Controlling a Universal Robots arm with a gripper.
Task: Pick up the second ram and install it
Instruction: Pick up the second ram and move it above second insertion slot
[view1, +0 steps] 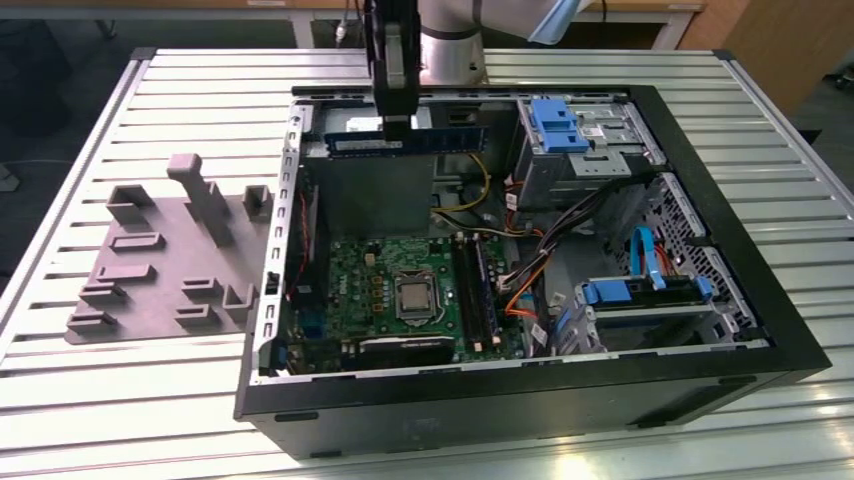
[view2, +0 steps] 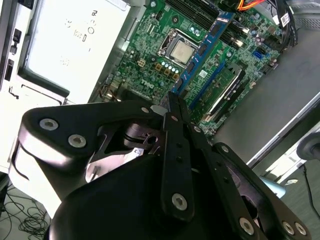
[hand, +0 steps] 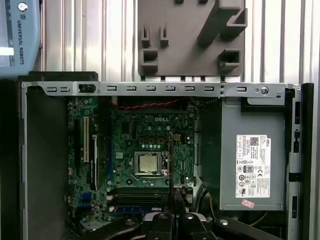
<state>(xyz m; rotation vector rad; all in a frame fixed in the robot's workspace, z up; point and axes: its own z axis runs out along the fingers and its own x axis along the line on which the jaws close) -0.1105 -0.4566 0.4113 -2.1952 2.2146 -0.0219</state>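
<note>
The pincer is closed narrow on the second ram, gripping it off-centre, with the longer part sticking out level toward the exterior view's right. The fingertips are hidden where they meet the strip. In the second wrist view the second ram runs away from the pincer, its black chips showing.

Directly below the pincer lies the motherboard with its long black slots. Beside that is the grey power-supply box. Another blue strip lies along those slots; whether it is seated I cannot tell.

The open computer case surrounds all of this. Outside it, well apart from the pincer, a grey fixture tray rests on the slatted table. The arm is cut off at the exterior view's upper edge.
</note>
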